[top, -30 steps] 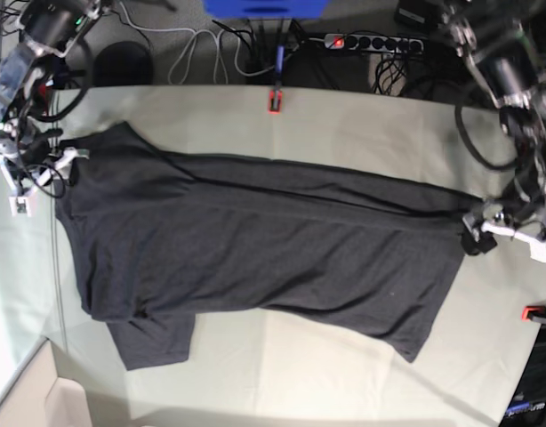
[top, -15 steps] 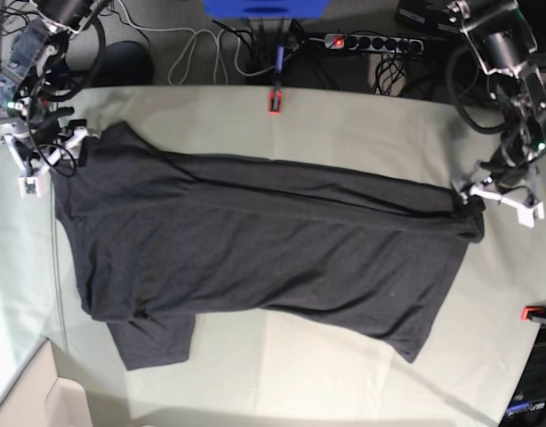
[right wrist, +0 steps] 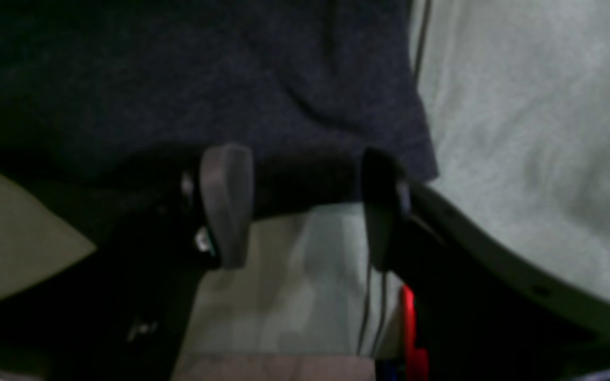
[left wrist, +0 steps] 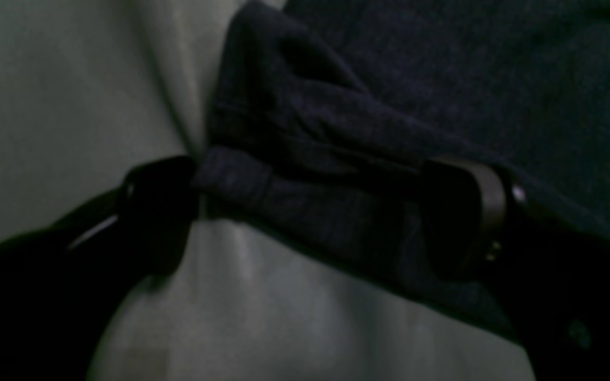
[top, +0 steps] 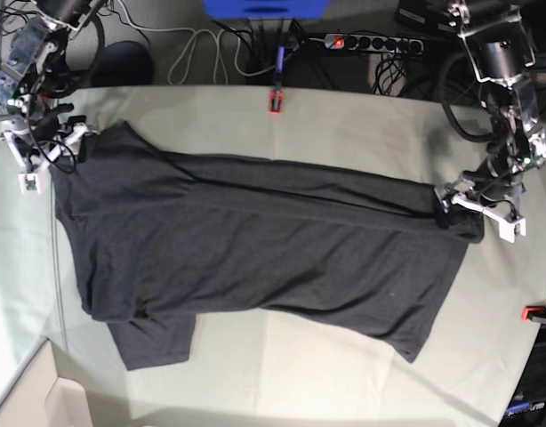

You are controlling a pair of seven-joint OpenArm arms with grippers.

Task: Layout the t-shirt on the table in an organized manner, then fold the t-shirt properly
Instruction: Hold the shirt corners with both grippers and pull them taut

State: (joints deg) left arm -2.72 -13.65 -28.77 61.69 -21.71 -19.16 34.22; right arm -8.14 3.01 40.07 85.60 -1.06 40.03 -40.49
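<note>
- Left gripper: jaws stand wide apart, one dark finger at the bunched hem edge, the other over the fabric; whether they pinch it is unclear in the dim left wrist view.
- Right gripper: jaws apart, straddling a corner of the cloth; contact hidden in shadow.
- Charcoal-black soft fabric t-shirt: spread across frame centre, one sleeve at lower left.
- Pale grey-green cloth-covered table: lower left corner cut off.
</note>
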